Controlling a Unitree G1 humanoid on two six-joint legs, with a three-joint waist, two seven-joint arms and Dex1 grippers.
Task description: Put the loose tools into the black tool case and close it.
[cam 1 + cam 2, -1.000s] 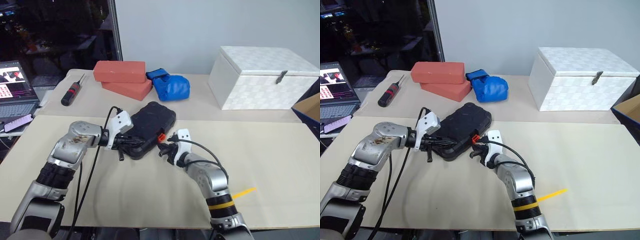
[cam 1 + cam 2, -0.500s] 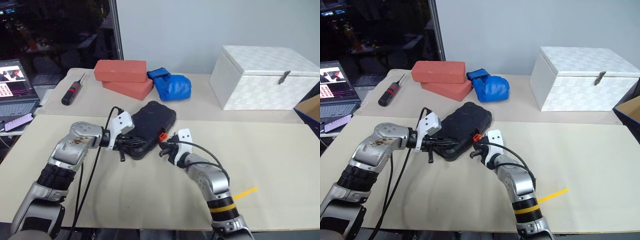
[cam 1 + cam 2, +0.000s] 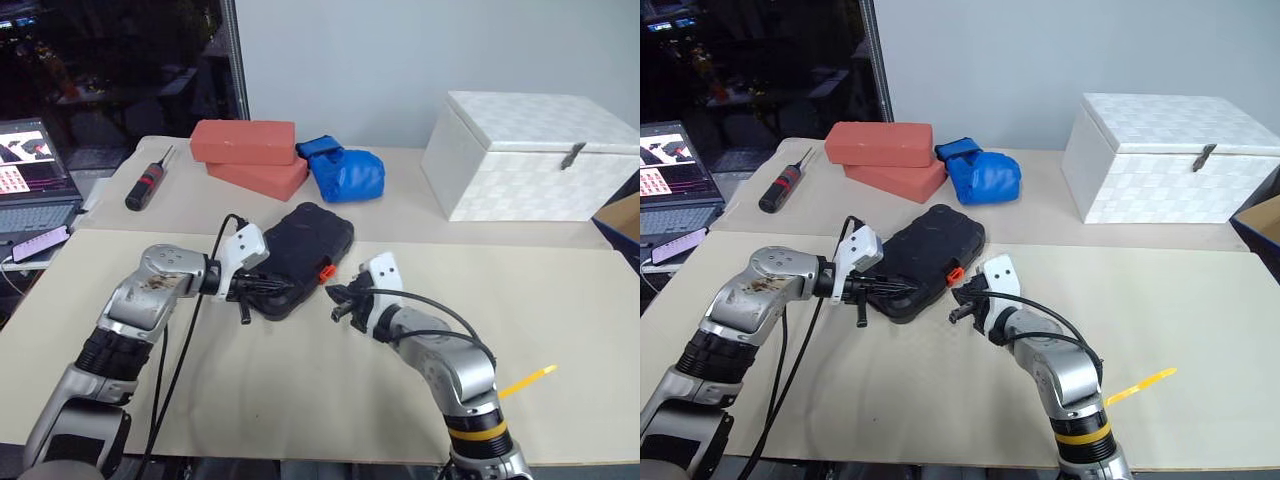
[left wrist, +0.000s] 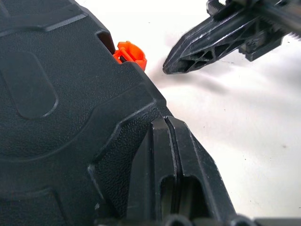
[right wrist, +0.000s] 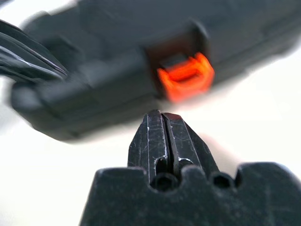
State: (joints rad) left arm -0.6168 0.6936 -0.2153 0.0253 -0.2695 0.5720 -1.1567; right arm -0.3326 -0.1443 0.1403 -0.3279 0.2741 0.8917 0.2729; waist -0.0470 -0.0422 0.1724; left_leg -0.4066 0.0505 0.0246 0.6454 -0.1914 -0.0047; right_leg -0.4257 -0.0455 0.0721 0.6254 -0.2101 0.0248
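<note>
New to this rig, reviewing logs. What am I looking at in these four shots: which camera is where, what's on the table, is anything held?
It is a humanoid robot with two arms, each ending in a two-finger black gripper. The two wide shots come from a stereo camera on its head, looking down over the arms. The two close-ups come from cameras on each wrist, looking along that gripper's fingers.

On the table lies the closed black case with its orange latch. The left gripper is shut and presses on the case's near corner. The right gripper is shut, holds nothing, and points at the latch without touching it.

Farther back: two red bricks, a blue glove, a white box, a screwdriver, and a laptop at left.
</note>
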